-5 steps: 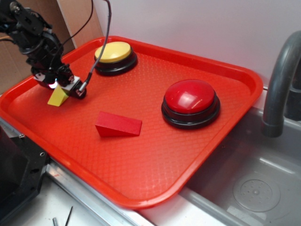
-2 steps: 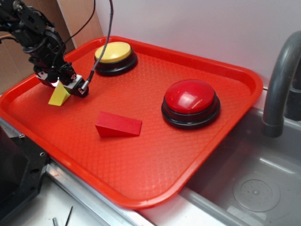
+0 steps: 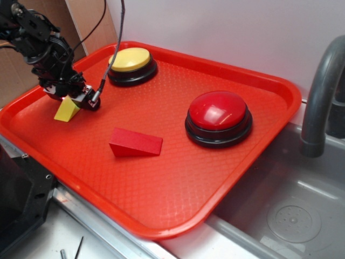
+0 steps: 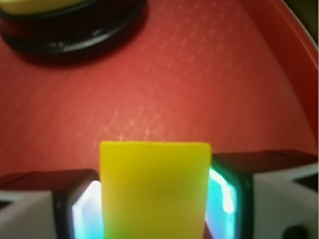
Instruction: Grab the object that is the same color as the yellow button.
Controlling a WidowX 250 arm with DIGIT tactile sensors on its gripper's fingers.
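Near the left corner of the red tray (image 3: 226, 178), the gripper (image 3: 69, 98) sits low over the yellow wedge block (image 3: 66, 110); the wrist view shows both pads (image 4: 83, 209) pressed against the block's sides, pinching it between them. A black cable (image 3: 114, 43) runs up from the gripper past the yellow button (image 3: 130, 59), which stands close behind at the tray's far edge. A red wedge block (image 3: 135, 143) lies near the middle of the tray, apart from the gripper. The red button (image 3: 218, 110) stands toward the right corner. Beyond the tray's right edge are a grey faucet (image 3: 321, 91) and sink (image 3: 291, 216).
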